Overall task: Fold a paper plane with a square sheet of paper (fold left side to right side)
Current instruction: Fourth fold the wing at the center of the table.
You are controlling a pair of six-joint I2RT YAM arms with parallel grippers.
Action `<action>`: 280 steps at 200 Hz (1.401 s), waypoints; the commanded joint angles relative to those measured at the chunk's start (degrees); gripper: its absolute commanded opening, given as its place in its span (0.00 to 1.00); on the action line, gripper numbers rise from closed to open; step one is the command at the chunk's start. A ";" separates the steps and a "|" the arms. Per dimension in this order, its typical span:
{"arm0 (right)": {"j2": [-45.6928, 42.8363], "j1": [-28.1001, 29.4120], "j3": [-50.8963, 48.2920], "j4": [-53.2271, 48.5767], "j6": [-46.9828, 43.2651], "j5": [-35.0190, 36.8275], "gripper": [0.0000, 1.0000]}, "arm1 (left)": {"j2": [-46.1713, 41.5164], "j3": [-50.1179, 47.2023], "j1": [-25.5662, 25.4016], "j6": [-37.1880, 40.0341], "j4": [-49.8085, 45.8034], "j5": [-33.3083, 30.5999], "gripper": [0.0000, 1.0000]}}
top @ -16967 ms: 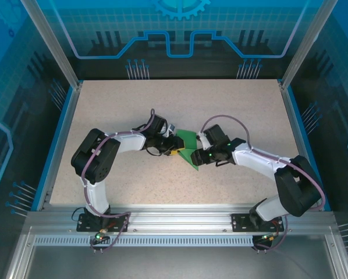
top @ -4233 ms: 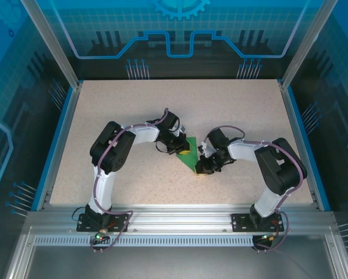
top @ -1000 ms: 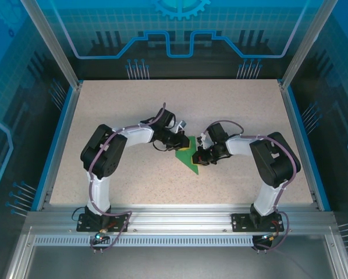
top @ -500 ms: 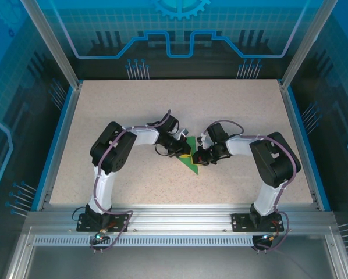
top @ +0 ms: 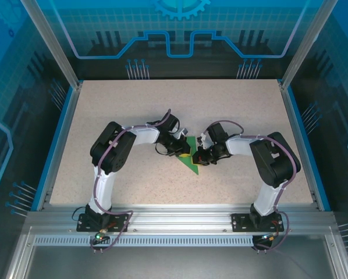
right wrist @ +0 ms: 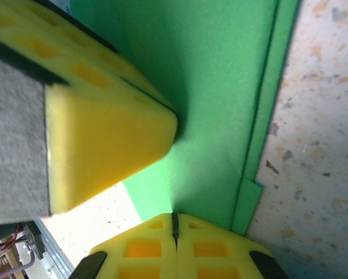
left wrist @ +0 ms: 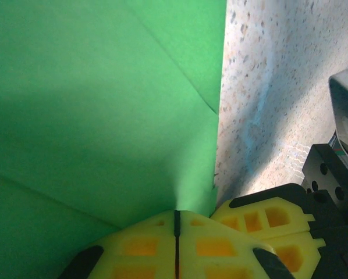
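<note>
The thin, bright green square sheet of paper (top: 191, 165), already folded into a layered, pointed shape, lies flat on the speckled beige tabletop (top: 133, 110) at mid-table, between the two arms. The left gripper (top: 184, 153) and the right gripper (top: 198, 157) each have their yellow jaws pressed together, gripping nothing. Their tips rest on the paper just beside each other, probably to pin the layers and flatten a crease.

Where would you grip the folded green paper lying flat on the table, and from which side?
Probably pinch the folded green paper at its layered edge, coming in low over the table beside it: it lies flat, so only an edge offers purchase.
</note>
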 commanded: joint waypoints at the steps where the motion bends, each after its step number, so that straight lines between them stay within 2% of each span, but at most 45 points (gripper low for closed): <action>1: 3.24 -0.21 -3.61 -10.34 -0.04 6.20 0.00 | 1.36 0.89 3.00 2.14 -1.71 -5.59 0.08; 77: 2.52 0.27 -3.08 -7.51 0.48 3.66 0.00 | -1.95 4.67 5.35 3.17 -2.89 -2.47 0.16; 136: 1.32 1.02 0.11 -5.81 -0.02 1.96 0.00 | -9.32 -0.13 8.56 0.38 2.13 -1.00 0.38; 165: -0.57 1.20 0.25 -4.38 -0.08 1.73 0.02 | -13.28 -4.28 10.87 -0.73 3.69 -1.87 0.45; 203: -4.96 1.16 0.85 -2.91 -1.11 2.80 0.08 | -16.39 -9.68 11.71 -1.70 3.35 -3.03 0.50; 242: -10.14 0.76 3.24 -4.10 -4.19 6.81 0.23 | -16.25 -14.51 11.44 -4.31 5.33 -2.19 0.51; 262: -10.67 0.31 5.21 -7.31 -7.19 11.34 0.30 | -15.67 -15.71 10.70 -5.46 6.45 -1.62 0.52; 280: -10.41 -0.45 5.89 -7.86 -8.33 11.95 0.34 | -14.97 -15.94 9.53 -6.34 7.73 -1.03 0.53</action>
